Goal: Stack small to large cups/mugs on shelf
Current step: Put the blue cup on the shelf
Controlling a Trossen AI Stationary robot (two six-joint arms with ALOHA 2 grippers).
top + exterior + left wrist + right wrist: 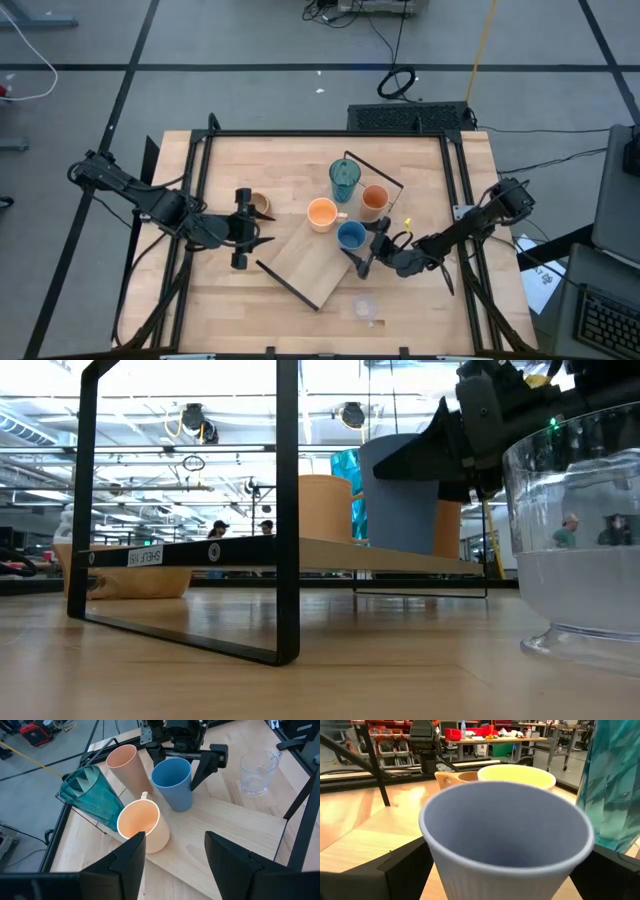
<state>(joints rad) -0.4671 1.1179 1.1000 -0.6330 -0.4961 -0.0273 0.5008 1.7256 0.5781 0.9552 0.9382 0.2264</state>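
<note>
1. Blue cup (pixel 351 236) is the one I just set down: it stands on the shelf (pixel 300 266), at the board's right-hand edge, and my right gripper (pixel 368 250) sits just beside it with both fingers spread wide, nothing held.
2. From my right wrist view the blue cup (pixel 507 837) fills the gap between my fingers, so I judge this as the back-away step, just after letting go.
3. Neighbours are tight. The orange mug (pixel 322 214) stands just beside the blue cup toward the middle of the shelf, the other orange cup (pixel 374 202) and the teal tumbler (pixel 344 179) crowd the board's far end by the black rail.
4. Off the shelf, the clear cup (pixel 364 307) waits on the desk near its front edge, and the tan mug (pixel 260 204) stands on the desk toward its left side.
5. My left gripper (pixel 244 230) hovers over the desk next to the tan mug, its fingers apart and empty, facing the shelf.
6. Next move, as I read it: draw my open right gripper back to the right, leaving the blue cup standing on the shelf.
7. Risk I see: a skewed retreat could tip the cup off the shelf edge.
</note>
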